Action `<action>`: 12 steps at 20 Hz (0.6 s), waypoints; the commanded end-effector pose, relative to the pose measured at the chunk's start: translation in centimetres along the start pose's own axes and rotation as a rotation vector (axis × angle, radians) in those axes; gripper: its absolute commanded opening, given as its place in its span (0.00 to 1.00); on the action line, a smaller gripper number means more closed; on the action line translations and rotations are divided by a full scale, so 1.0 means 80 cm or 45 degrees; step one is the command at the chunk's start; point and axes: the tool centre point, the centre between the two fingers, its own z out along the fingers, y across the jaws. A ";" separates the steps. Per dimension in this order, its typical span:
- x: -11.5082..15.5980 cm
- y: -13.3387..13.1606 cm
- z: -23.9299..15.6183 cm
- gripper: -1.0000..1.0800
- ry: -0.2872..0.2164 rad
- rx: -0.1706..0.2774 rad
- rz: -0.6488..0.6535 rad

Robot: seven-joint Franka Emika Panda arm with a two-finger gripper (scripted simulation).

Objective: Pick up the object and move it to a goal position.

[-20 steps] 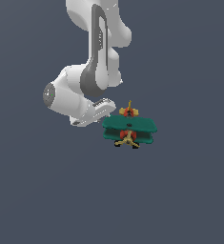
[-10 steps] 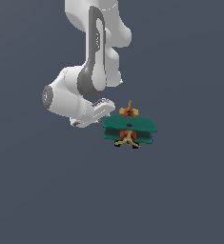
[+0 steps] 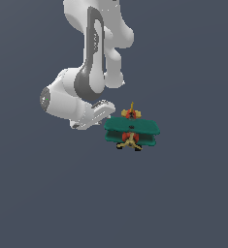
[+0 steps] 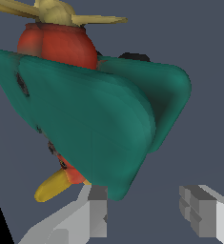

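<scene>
Nothing has shifted over the last second: arm and biplane (image 3: 131, 130) sit as before. Claw (image 4: 147, 209) released, fingers (image 4: 97, 212) spread; plane's wingtip lies just ahead of them, not yet between. Grasp unmade; approach seems stalled.

A plain dark grey-blue surface (image 3: 193, 193) fills the scene all around.

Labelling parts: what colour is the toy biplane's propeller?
Yellow propeller, clearest in the wrist view.
</scene>
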 end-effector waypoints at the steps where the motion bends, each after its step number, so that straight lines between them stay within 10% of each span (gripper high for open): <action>1: -0.001 0.007 -0.006 0.62 0.016 -0.003 0.007; 12: 0.000 0.010 -0.003 0.62 0.027 0.049 -0.017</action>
